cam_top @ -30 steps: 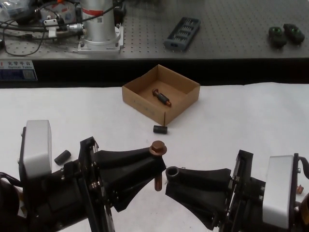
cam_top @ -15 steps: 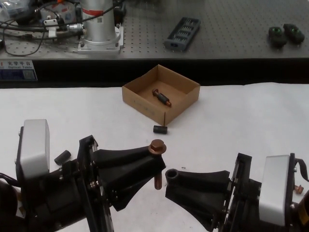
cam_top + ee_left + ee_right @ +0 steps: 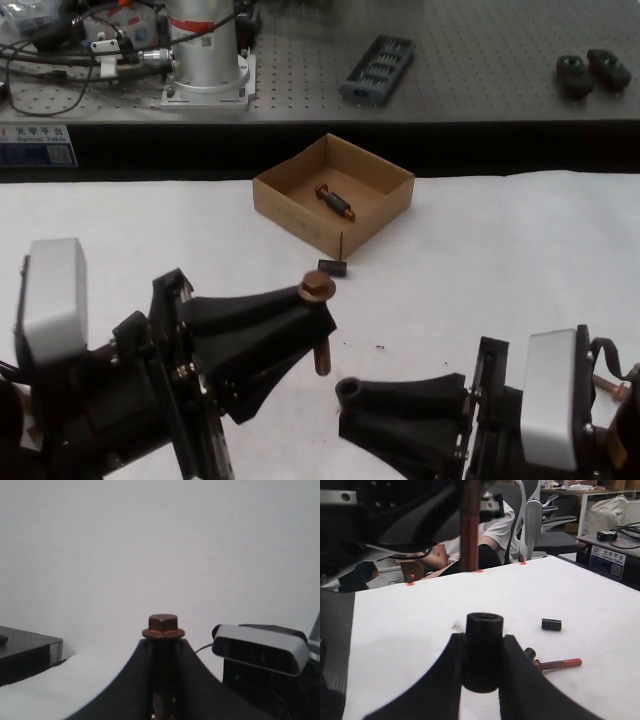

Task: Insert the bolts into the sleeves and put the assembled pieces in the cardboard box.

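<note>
My left gripper is shut on a copper bolt, held upright with its hex head above the fingertips and its shaft hanging below. Lower and to the right, my right gripper is shut on a black sleeve, open end up. The bolt's shaft hangs above and just beyond the sleeve, apart from it. The cardboard box stands farther back with one assembled piece inside.
A loose black sleeve lies in front of the box, also seen on the white cloth. A spare bolt lies near the right arm. Behind the cloth, a raised breadboard carries a metal post and a black tray.
The left gripper has carried the bolt slightly left and farther back. The right gripper with the sleeve has drawn back toward the near edge, widening the gap between them.
</note>
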